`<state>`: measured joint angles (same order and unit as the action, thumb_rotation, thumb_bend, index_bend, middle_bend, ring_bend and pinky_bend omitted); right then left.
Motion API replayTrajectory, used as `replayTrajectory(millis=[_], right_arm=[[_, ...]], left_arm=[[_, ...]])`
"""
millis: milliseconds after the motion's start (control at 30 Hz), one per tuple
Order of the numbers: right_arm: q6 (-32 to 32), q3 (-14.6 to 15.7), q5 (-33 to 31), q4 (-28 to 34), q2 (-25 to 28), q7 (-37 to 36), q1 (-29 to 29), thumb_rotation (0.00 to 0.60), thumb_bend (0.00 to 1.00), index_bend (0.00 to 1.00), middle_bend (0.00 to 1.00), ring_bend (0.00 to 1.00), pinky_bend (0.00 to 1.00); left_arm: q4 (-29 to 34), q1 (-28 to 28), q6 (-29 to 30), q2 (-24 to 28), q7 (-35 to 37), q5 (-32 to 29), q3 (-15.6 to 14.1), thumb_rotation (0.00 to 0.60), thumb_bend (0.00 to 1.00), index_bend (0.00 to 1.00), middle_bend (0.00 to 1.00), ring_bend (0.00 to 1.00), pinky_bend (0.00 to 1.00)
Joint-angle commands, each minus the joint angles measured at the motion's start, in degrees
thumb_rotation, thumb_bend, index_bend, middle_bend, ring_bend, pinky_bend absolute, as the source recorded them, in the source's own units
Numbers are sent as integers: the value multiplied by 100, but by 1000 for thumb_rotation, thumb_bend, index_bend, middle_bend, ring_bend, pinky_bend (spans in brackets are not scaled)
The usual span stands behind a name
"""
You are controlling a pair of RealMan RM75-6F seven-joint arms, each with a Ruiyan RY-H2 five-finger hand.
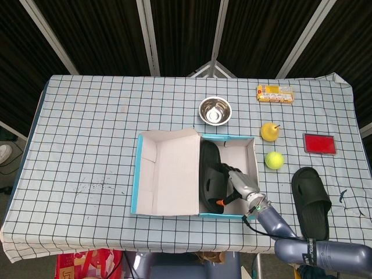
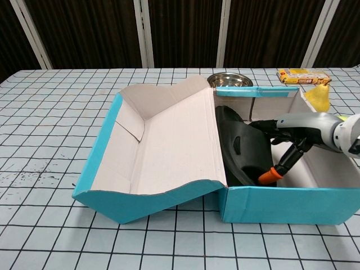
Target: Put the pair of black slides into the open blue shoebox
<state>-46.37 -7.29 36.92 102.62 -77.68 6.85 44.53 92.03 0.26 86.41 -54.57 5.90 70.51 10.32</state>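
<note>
The open blue shoebox (image 1: 135, 186) (image 2: 281, 205) lies in the middle of the table, its lid folded out flat to the left. One black slide (image 1: 210, 174) (image 2: 244, 149) stands on its edge inside the box, against the lid side. My right hand (image 1: 238, 185) (image 2: 295, 135) reaches into the box from the right and pinches this slide, one finger over its top and an orange-tipped finger (image 2: 269, 175) against its lower part. The other black slide (image 1: 311, 200) lies flat on the table to the right of the box. My left hand shows in neither view.
A steel bowl (image 1: 215, 110) (image 2: 229, 79) sits just behind the box. A yellow pear (image 1: 268, 131) (image 2: 319, 97) and a tennis ball (image 1: 274, 160) lie right of the box. Further right is a red card (image 1: 319, 143), and a yellow packet (image 1: 275, 93) at the back.
</note>
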Motion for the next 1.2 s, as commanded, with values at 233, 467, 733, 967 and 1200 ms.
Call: replayTrajectory(millis=[233,467,733,967,1200], right_arm=[[-109,81,-216,197,191,382,177,600,0,0,7,0,0],[-134,225,-602,491,518,807,406,600,0,0,2,0,0],[-138,328,-996,1062,1210,1166,685,600,0,0,0,0,0],[-233,-6,-968,1670,2104,797,629,600,0,0,0,0,0],[-23,-265,-875,1929,3125,303,436,600,0,0,0,0,0]], left_arm=[[2,4,-1,8,24,-3,3,600,813,170,50,0,49],[0,13,1,20,73,0,6,600,813,170,50,0,49],[-51,20,-31,31,165,-57,29,600,813,170,50,0,49],[-68,33,-34,47,241,-36,25,600,813,170,50,0,49],[-78,43,-32,50,247,-69,36,600,813,170,50,0,49]])
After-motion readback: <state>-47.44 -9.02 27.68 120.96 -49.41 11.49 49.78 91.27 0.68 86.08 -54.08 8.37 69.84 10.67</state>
